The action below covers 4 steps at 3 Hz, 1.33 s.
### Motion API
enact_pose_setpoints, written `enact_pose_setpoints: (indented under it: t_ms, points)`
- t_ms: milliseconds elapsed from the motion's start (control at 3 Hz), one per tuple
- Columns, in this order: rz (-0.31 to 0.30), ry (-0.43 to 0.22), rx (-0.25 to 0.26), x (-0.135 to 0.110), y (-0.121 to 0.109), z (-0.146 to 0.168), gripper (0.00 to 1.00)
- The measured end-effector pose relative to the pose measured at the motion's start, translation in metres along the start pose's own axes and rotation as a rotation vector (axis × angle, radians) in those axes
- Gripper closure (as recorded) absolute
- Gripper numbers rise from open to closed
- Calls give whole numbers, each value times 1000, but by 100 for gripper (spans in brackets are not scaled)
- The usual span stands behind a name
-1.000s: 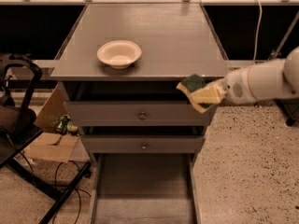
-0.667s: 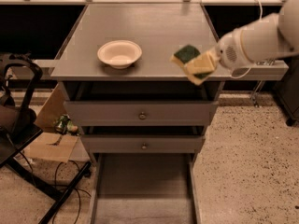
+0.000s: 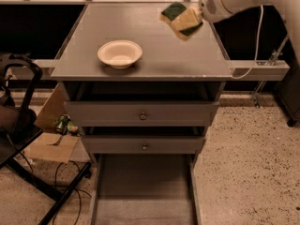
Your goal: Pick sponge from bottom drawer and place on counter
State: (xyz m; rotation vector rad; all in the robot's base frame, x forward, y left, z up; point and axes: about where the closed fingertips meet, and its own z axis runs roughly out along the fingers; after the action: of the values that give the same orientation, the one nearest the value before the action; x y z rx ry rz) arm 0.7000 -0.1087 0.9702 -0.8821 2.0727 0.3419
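The sponge [image 3: 180,18], dark green on yellow foam, hangs above the back right part of the counter [image 3: 140,62], held by my gripper [image 3: 193,18]. The white arm comes in from the top right. The sponge is clear of the surface and throws a shadow on it. The bottom drawer [image 3: 143,191] is pulled out at the foot of the cabinet, and its grey floor is bare.
A cream bowl [image 3: 119,54] stands on the counter's left-middle part. Two upper drawers with round knobs [image 3: 143,116] are slightly open. A black chair frame [image 3: 18,125] and cardboard [image 3: 49,144] stand to the left. A white cable [image 3: 260,41] hangs at right.
The gripper has lifted the sponge from beside the top drawer's right front corner up and back over the counter's rear right part.
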Motion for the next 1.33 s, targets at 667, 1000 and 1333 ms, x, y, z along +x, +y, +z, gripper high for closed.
enact_pose_setpoints:
  t_ms: [667,1000,1333]
  points:
    - [-58,-106,-7,-81,-32,117,100]
    - [-87,-111,-46,-93,-31,174,100]
    - [-69,-150,-25,-106,-44,167,82]
